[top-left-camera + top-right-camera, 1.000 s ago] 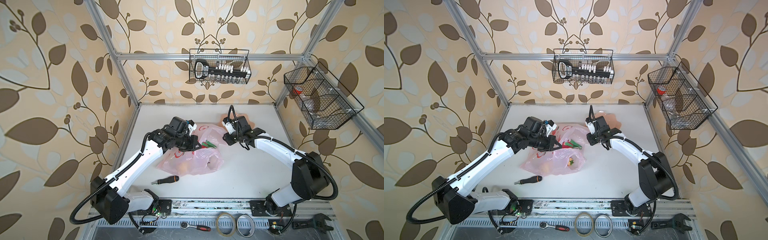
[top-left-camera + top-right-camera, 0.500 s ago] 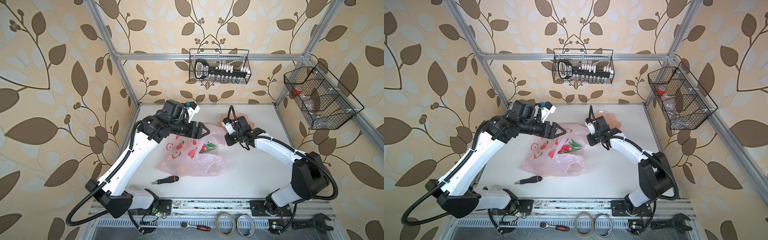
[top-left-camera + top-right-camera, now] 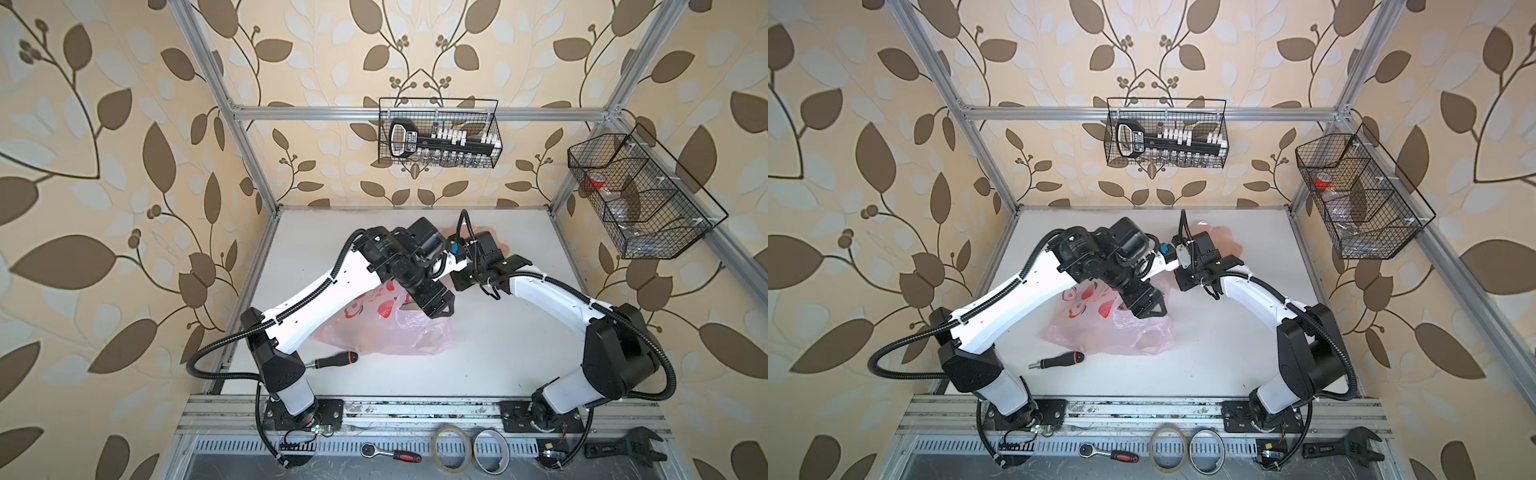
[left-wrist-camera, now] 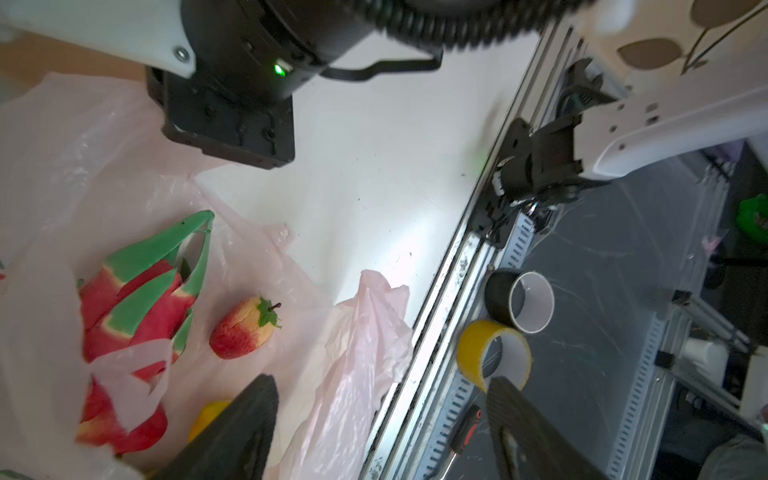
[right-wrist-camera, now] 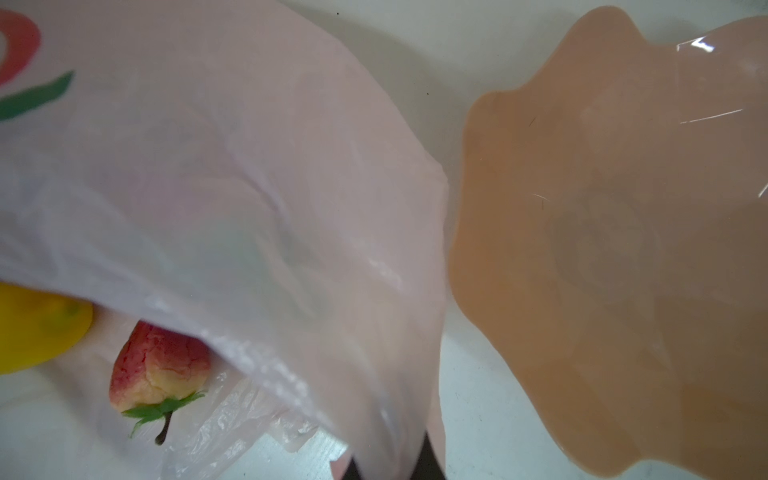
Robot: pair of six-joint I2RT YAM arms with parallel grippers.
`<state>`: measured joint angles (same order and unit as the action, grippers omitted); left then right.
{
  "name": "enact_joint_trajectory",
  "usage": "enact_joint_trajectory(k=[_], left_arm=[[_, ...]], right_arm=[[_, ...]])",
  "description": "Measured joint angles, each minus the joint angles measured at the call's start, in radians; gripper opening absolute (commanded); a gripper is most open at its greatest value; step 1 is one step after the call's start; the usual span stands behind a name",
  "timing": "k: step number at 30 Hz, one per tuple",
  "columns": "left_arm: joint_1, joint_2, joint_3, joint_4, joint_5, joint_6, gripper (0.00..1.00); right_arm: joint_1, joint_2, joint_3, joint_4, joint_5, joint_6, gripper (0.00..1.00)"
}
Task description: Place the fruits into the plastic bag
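My right fingers (image 5: 428,465) pinch the plastic bag (image 5: 249,166) at its rim, probably flimsy and slippery; left fingers (image 4: 237,432) wide, empty

On our white bench (image 3: 498,365) we see the plastic bag (image 3: 399,336) lying mid-surface, a black-handled screwdriver (image 3: 336,360) just in front, and a scalloped peach plate (image 5: 602,249) behind it.

Nothing is reading clearly. A white label (image 3: 409,140) is showing on the black plastic tool holder (image 3: 449,144) inside the black wire basket (image 3: 436,99) at upper centre in both top views, its lettering blurring beyond recognition.
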<state>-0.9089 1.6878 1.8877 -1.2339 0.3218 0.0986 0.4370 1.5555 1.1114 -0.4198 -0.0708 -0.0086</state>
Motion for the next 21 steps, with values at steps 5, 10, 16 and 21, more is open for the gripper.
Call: enact_joint_trajectory(k=[5,10,16,21], left_arm=[[-0.043,0.063,0.001,-0.045,-0.09,0.056,0.82],[-0.075,0.097,0.001,-0.06,-0.125,0.089,0.83],[-0.101,0.109,-0.021,-0.073,-0.147,0.116,0.83],[-0.114,0.117,-0.084,-0.064,-0.152,0.133,0.8]], right_arm=[[-0.002,0.0,0.004,-0.003,-0.008,-0.001,0.0],[-0.008,0.0,0.016,-0.008,-0.013,-0.004,0.0],[-0.015,0.0,0.023,-0.012,-0.016,-0.005,0.0],[-0.015,0.003,0.024,-0.014,-0.02,-0.004,0.0]])
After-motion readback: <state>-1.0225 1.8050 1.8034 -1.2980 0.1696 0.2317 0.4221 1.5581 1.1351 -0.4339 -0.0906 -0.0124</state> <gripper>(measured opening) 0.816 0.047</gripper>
